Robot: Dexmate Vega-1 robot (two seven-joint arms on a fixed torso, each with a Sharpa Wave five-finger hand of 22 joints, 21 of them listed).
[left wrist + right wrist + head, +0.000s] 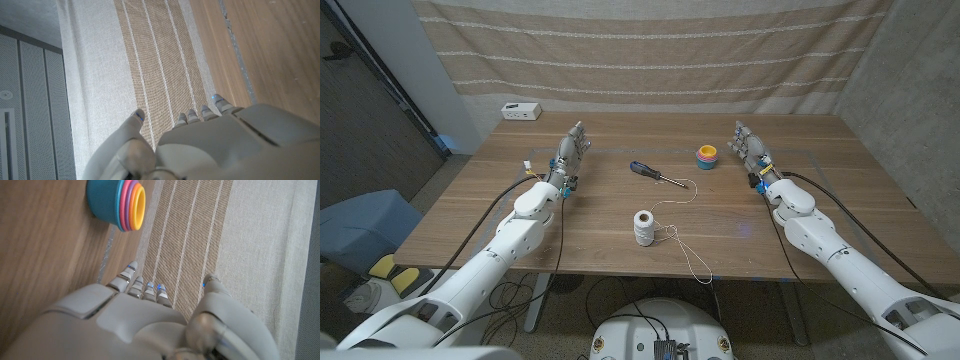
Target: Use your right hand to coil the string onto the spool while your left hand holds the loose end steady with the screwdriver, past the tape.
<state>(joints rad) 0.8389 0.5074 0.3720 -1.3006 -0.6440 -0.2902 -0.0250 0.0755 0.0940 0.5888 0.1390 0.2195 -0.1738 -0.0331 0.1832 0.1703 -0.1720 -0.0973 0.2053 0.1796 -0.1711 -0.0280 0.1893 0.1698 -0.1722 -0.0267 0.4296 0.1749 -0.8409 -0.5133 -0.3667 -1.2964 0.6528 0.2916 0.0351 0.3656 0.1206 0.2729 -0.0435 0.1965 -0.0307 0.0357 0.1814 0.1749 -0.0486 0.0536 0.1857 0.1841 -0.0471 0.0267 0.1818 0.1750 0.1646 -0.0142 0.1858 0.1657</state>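
Observation:
A white spool stands upright near the table's front middle. Its loose string loops to the right, runs up toward the screwdriver and trails down to the front edge. The screwdriver with a dark blue handle lies behind the spool, tip pointing right. My left hand is held at the left of the table, fingers extended toward the back, holding nothing. My right hand is held likewise at the right, empty, well away from the spool. The palms of the left hand and the right hand fill the lower part of their wrist views.
A stack of coloured cups sits just left of my right hand, seen again as cups close ahead of its fingers. A small white box rests at the table's back left corner. A striped curtain hangs behind the table.

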